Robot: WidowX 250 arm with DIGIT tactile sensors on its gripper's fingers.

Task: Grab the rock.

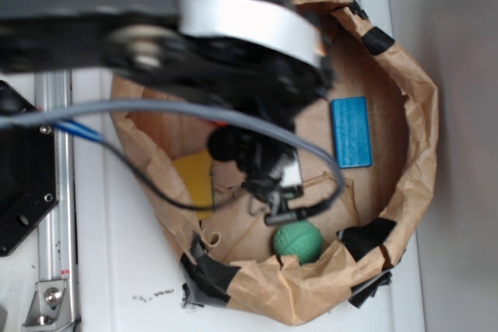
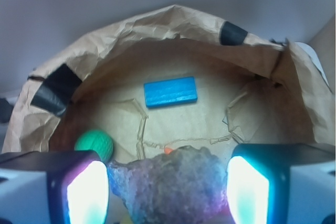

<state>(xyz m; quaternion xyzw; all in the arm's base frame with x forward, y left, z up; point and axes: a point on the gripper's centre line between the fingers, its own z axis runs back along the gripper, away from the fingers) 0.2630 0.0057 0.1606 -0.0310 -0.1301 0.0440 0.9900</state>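
Closest to your wrist camera, the lumpy, rough grey rock (image 2: pixel 176 184) sits between the gripper (image 2: pixel 168 192) pads, which look partly closed against its sides inside the crumpled brown paper bag (image 2: pixel 157 30), so the grab seems made, though whether it is lifted you cannot tell.

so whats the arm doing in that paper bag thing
The WidowX gripper is down inside the brown paper bag, with the rock sitting between its two fingers. From the wrist view the rock fills the gap, though whether the pads are actually pressing on it can't be told. A green ball, a blue block and a yellow piece lie loose on the bag's floor.
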